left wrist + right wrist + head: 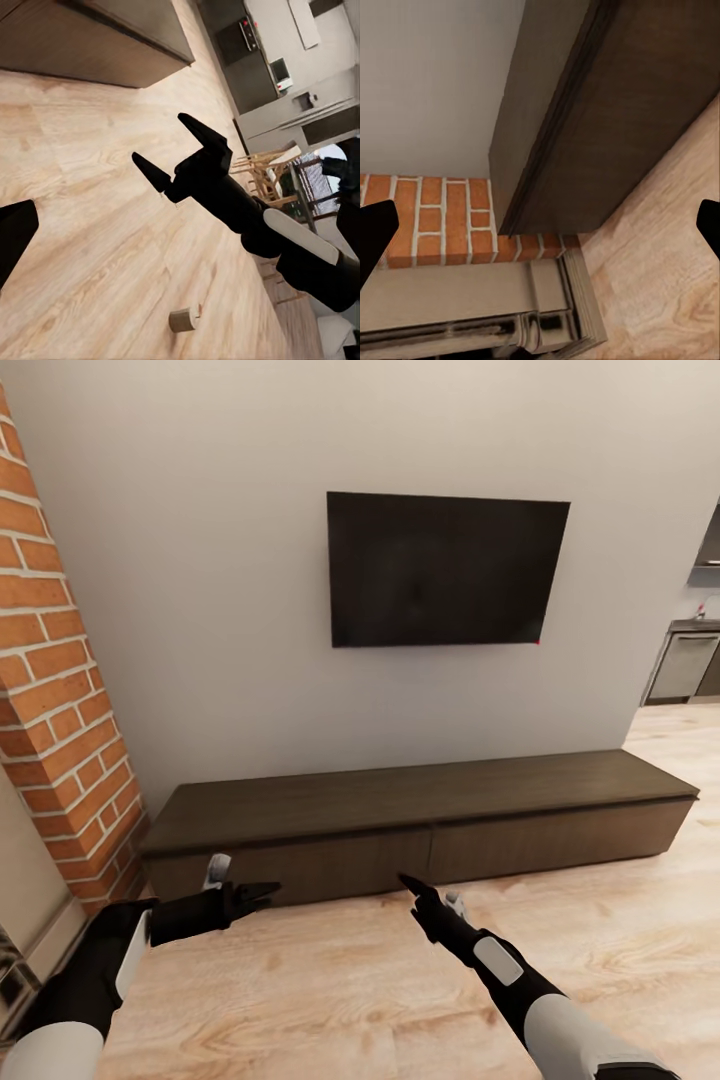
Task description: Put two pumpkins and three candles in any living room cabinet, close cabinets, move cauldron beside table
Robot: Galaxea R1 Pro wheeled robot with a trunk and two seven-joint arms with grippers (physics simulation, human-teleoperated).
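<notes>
The long dark cabinet stands closed just beyond both grippers; the left gripper and right gripper hover before it, spread apart, empty.

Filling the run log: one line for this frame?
cabinet: doors closed | left claw: open, empty | right claw: open, empty | both low before cabinet front

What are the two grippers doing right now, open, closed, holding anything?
Left gripper: open, nothing visibly held.
Right gripper: open, black fingers spread over the light wooden floor, empty.
</notes>
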